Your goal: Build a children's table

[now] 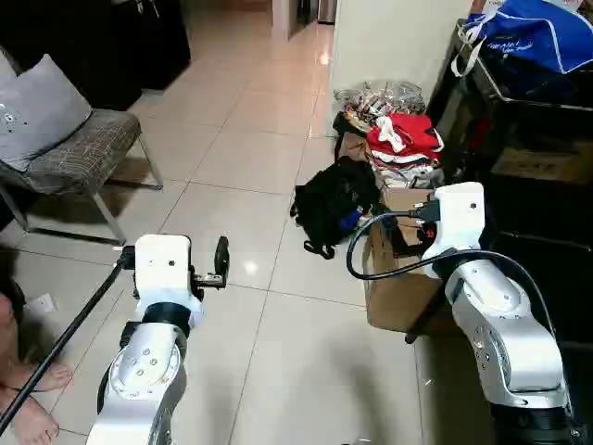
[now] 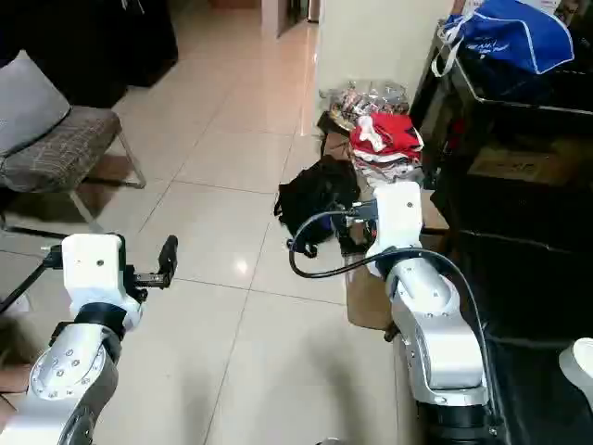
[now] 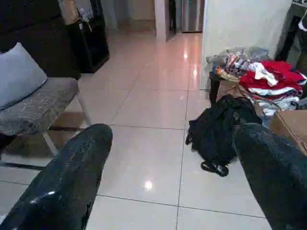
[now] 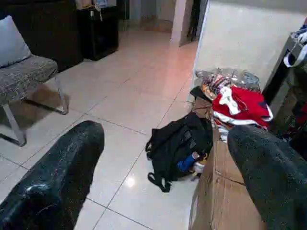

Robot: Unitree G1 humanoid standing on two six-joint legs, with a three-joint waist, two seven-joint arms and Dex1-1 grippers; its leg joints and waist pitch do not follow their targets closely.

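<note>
My left gripper [image 3: 168,182] and right gripper [image 4: 165,177], jaws spread and empty, hover near the black backpack [image 1: 335,202], the table build seemingly not yet begun.

You are viewing two silver jointed forearms with white box-shaped wrist housings [image 1: 163,264], screw-studded round joint covers, a looping black cable [image 1: 371,243] on the right, and textured black gripper fingers [image 3: 62,182].
</note>
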